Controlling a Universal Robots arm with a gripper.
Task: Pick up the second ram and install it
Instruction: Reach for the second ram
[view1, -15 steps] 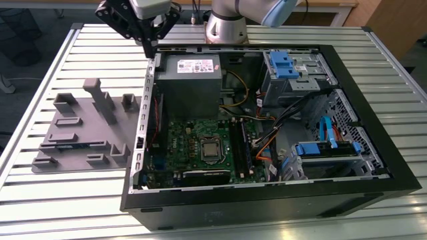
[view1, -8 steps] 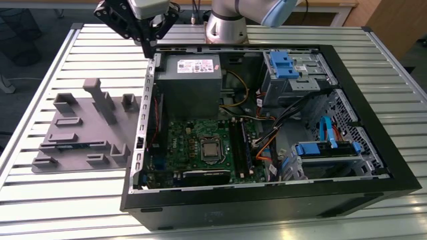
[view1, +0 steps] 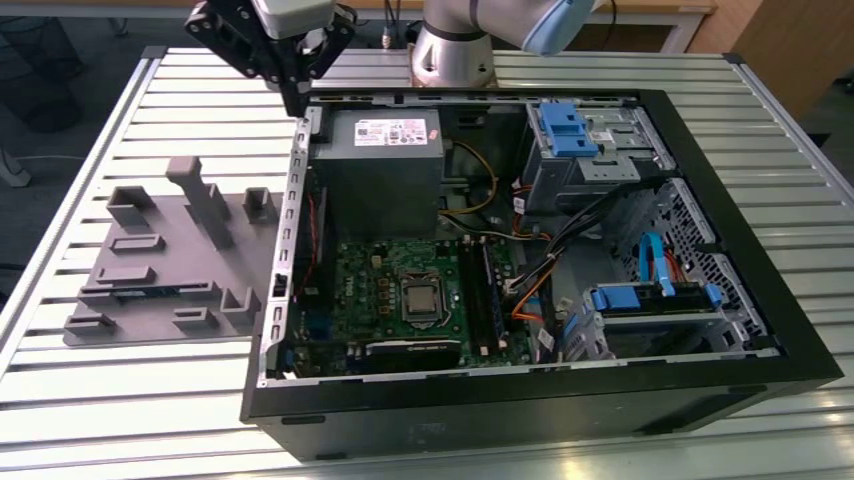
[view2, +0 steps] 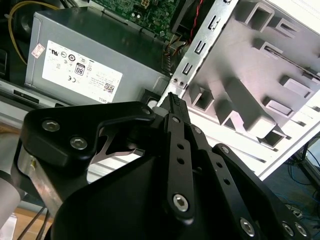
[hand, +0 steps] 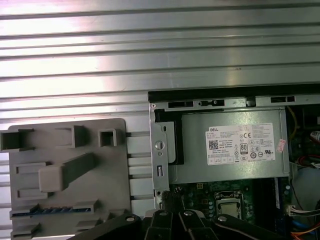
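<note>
Exterior view: black hand (view1: 291, 100), pinched together, hangs over metal case rim (view1: 299, 150), slim blue second ram (view1: 140, 291) in gray tray (view1: 174, 262).

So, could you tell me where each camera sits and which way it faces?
Exterior view: off the arm, raised, looking down at the table, the open computer case and the gray holder tray; the arm's base and the gripper show.
First wrist view: on the arm, facing down at the tray and the power supply; the gripper's links show.
Second wrist view: on the arm, looking along the shut gripper toward the case wall and tray.
Shared: all three show the tray and power supply.
</note>
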